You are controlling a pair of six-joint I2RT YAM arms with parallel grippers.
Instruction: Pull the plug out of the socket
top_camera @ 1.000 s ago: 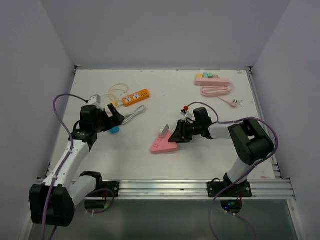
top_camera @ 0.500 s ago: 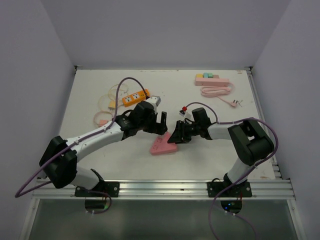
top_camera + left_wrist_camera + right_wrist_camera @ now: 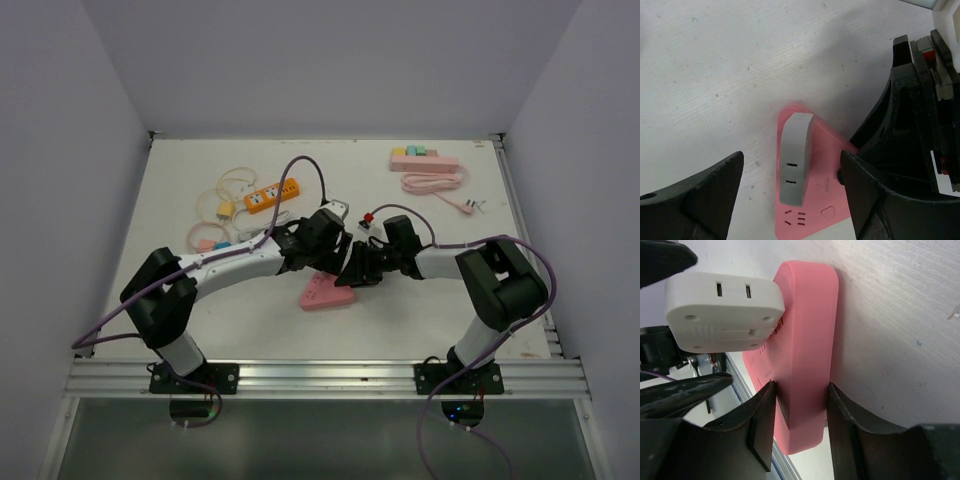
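Bracing pink socket [image 3: 810, 315] in clamped right gripper [image 3: 800, 410]; straddling white plug [image 3: 796, 160] with open left gripper [image 3: 792, 195], no contact yet. Next, likely: squeeze plug, pull straight off.

This is looking like a lab test cell. Plain walls [image 3: 330, 60] are boxing in the white table [image 3: 420, 320]; an aluminium rail [image 3: 330, 375] is fronting it.

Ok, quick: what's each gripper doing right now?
Left gripper: open, jaws either side of the plug, not touching it.
Right gripper: shut on the socket.
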